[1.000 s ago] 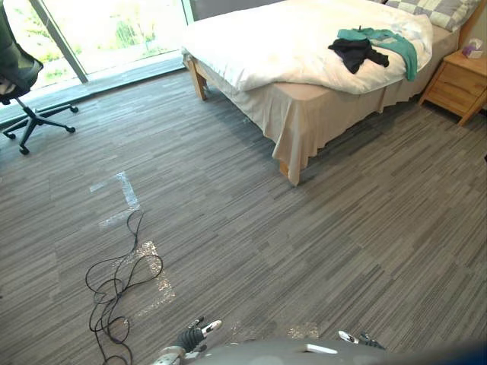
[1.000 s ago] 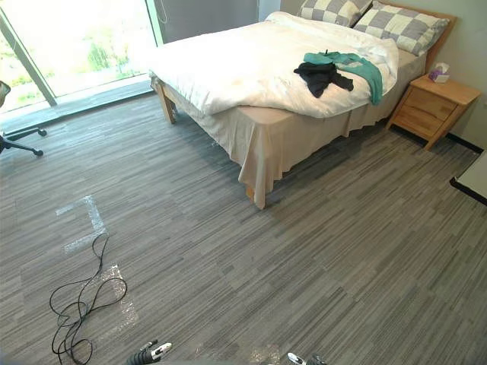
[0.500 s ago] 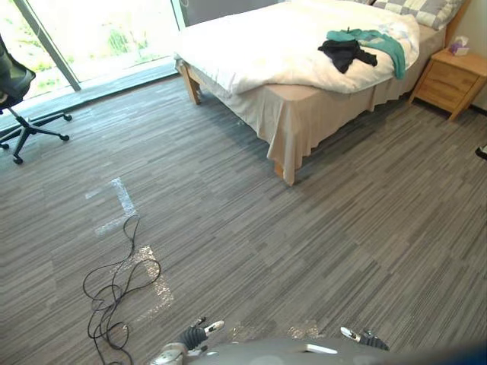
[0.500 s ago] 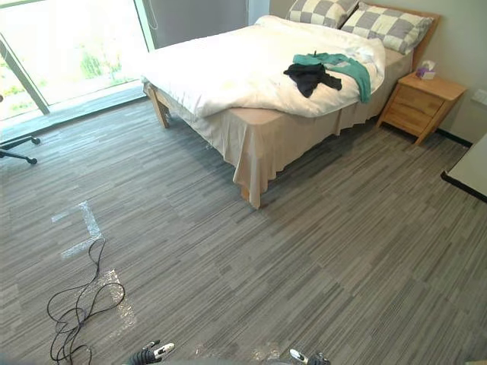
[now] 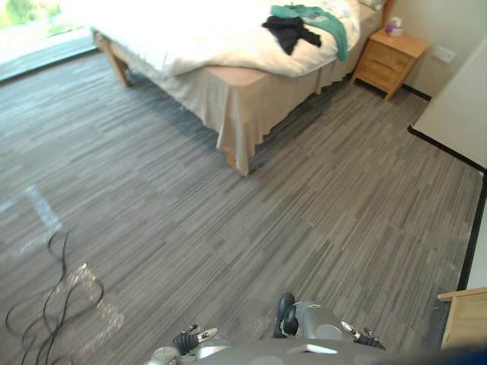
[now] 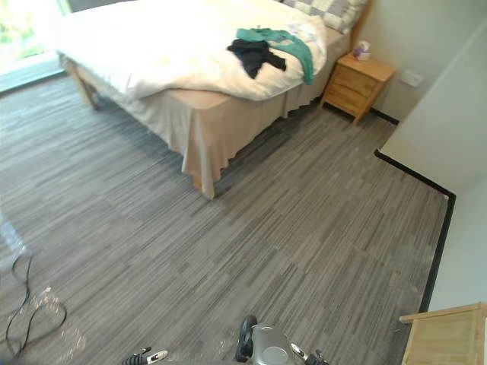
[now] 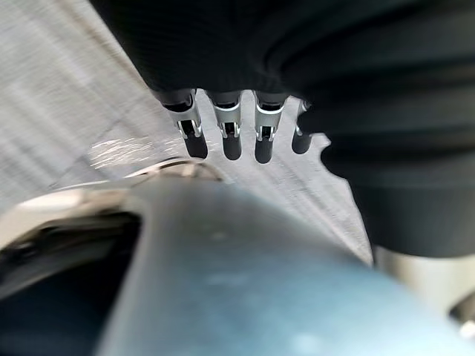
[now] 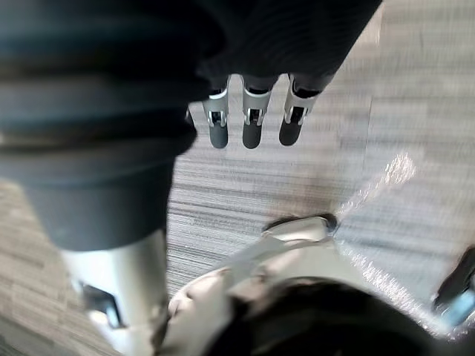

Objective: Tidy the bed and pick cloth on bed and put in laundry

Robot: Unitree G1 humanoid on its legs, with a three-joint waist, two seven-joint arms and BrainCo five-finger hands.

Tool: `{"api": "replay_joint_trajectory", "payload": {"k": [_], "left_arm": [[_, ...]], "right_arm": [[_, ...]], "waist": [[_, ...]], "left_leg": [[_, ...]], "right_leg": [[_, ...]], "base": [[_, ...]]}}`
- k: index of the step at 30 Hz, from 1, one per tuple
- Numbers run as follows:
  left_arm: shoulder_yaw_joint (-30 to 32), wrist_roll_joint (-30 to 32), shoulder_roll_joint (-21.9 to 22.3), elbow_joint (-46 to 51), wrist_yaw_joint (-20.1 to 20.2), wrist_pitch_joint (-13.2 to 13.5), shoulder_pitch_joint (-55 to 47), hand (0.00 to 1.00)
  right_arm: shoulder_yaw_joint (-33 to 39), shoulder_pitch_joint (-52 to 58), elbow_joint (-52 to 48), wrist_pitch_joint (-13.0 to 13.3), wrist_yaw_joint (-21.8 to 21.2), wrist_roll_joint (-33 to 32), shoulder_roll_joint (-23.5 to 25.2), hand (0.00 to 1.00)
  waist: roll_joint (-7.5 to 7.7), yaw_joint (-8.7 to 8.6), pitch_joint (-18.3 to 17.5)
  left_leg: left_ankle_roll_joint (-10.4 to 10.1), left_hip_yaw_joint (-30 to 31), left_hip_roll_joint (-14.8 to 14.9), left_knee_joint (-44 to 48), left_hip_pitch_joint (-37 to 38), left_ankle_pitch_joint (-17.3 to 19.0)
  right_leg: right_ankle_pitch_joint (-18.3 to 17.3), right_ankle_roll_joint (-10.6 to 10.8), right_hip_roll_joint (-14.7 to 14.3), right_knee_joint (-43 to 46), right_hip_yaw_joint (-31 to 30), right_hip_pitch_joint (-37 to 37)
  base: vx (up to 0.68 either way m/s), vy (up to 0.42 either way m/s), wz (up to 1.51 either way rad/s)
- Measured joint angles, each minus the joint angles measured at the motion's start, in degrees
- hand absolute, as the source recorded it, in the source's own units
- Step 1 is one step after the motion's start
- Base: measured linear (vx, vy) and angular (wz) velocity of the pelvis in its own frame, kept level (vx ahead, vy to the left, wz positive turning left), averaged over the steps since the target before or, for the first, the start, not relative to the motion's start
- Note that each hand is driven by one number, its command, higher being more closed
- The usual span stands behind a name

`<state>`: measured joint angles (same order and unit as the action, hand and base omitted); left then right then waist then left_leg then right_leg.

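Left hand (image 7: 231, 137) and right hand (image 8: 252, 126) hang slack-fingered, empty. Crumpled black cloth (image 5: 289, 30) and teal cloth (image 5: 323, 19) lie far ahead of them on the white-duvet wooden bed (image 5: 190, 46). Risk: the fingers snag the duvet too.

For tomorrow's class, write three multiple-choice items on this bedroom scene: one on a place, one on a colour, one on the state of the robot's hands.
1. Where does the black cloth lie?
A) in a basket B) on the bed C) on a chair
2. What colour is the cloth beside it?
A) red B) yellow C) green
3. How are the left hand and right hand?
A) open, empty B) shut on cloth C) shut on a pillow

Answers: 1 B, it rests on top of the bed. 2 C, the green cloth lies next to the black one. 3 A, the wrist views show straight fingers holding nothing.
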<state>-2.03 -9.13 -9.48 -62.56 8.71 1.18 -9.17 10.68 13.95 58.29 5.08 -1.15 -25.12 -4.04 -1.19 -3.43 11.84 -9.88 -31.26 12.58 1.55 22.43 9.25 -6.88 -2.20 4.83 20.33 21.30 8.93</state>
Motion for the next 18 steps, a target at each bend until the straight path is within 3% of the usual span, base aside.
{"api": "replay_joint_trajectory", "payload": {"k": [2, 4, 6, 8, 10, 13, 14, 15, 17, 18], "left_arm": [[0.09, -0.52, 0.71, 0.58, -0.59, 0.61, 0.08, 0.00], [1.72, -2.81, 1.74, 2.37, -2.53, 2.85, 0.51, 0.00], [2.60, -4.08, 2.37, 2.91, -2.71, 4.62, 0.37, 0.00], [2.77, -5.62, 2.19, 3.98, -2.70, 7.40, 0.56, 0.00], [3.25, -6.06, 2.35, 5.34, -2.46, 9.27, 0.93, 0.00], [4.99, -6.46, 2.59, 5.34, -2.30, 11.69, 1.12, 0.00], [5.00, -6.70, 2.18, 5.15, -2.34, 12.28, 1.14, 0.00], [4.89, -6.66, 2.45, 4.96, -2.35, 12.75, 1.05, 0.00], [5.25, -6.55, 3.40, 4.47, -2.36, 12.91, 0.90, 0.00], [6.79, -6.50, 3.66, 3.83, -2.31, 12.70, 0.52, 0.00]], "right_arm": [[0.71, -0.03, 0.11, -0.11, 0.18, 0.67, -0.49, 0.00], [0.74, -0.70, 1.56, -0.38, 0.13, 4.30, -2.31, 0.00], [-0.75, -1.37, 2.80, -0.28, -0.23, 6.84, -3.35, 0.00], [-2.83, -3.44, 5.32, 0.01, -1.17, 8.97, -4.30, 0.00], [-3.31, -5.26, 6.90, 0.41, -2.00, 9.01, -4.50, 0.00], [-3.10, -8.11, 6.38, 1.70, -3.31, 9.74, -3.43, 0.00], [-3.08, -8.81, 5.87, 2.54, -3.85, 10.68, -2.71, 0.00], [-3.06, -8.15, 4.80, 3.60, -4.57, 11.43, -2.69, 0.00], [-2.77, -6.34, 2.82, 5.02, -4.84, 11.99, -2.99, 0.00], [-2.92, -5.20, 2.19, 5.69, -4.85, 13.09, -2.66, 0.00]], "waist": [[-0.94, -0.43, -1.21], [-2.83, -0.27, -1.21], [-3.18, -0.13, -1.22], [-2.76, 0.72, -1.02], [-2.21, 3.09, -0.66], [-0.28, 4.46, 0.86], [0.66, 4.51, 1.41], [0.28, 4.44, 1.17], [-1.20, 4.58, 1.36], [-1.50, 5.03, 0.70]], "left_leg": [[0.05, 1.56, 4.33, 12.51, -4.94, -0.16], [2.73, 9.68, 10.38, 38.68, -14.85, -1.90], [2.42, 14.40, 10.44, 51.34, -19.16, -1.18], [2.25, 18.03, 8.05, 61.19, -25.90, 1.34], [2.74, 18.91, 4.51, 60.42, -30.95, 3.46], [4.73, 18.53, -3.03, 42.16, -35.53, 5.84], [5.35, 17.16, -6.05, 29.19, -35.55, 3.76], [6.53, 15.10, -7.54, 15.30, -35.13, -2.91], [8.78, 10.28, -6.76, 5.99, -35.93, -8.34], [13.87, 6.96, -6.18, 8.09, -36.57, -13.38]], "right_leg": [[-2.19, -1.01, -2.11, -0.70, -0.56, -0.45], [-2.87, -2.68, -6.42, -5.29, -2.72, -5.34], [-3.30, -3.81, -8.27, -8.37, -4.69, -9.66], [-3.49, -4.38, -9.89, -12.24, -7.71, -15.03], [-3.22, -4.22, -10.12, -14.78, -10.67, -18.82], [-4.35, -2.18, -7.71, -15.93, -14.52, -23.23], [-5.25, -0.64, -6.00, -16.03, -15.02, -24.67], [-5.92, 0.49, -5.29, -17.25, -15.07, -26.04], [-7.78, 2.14, -5.35, -19.90, -15.10, -29.97], [-9.56, 2.95, -4.61, -20.39, -14.96, -32.46]], "base": [[0.40, -0.307, -0.48], [0.52, -0.313, -0.51], [0.52, -0.249, -0.46], [0.42, -0.166, -0.68], [0.41, -0.083, -0.97], [0.41, 0.039, -0.97], [0.42, 0.097, -0.75], [0.42, 0.113, -0.64], [0.46, 0.212, -0.44], [0.51, 0.272, -0.27]]}}
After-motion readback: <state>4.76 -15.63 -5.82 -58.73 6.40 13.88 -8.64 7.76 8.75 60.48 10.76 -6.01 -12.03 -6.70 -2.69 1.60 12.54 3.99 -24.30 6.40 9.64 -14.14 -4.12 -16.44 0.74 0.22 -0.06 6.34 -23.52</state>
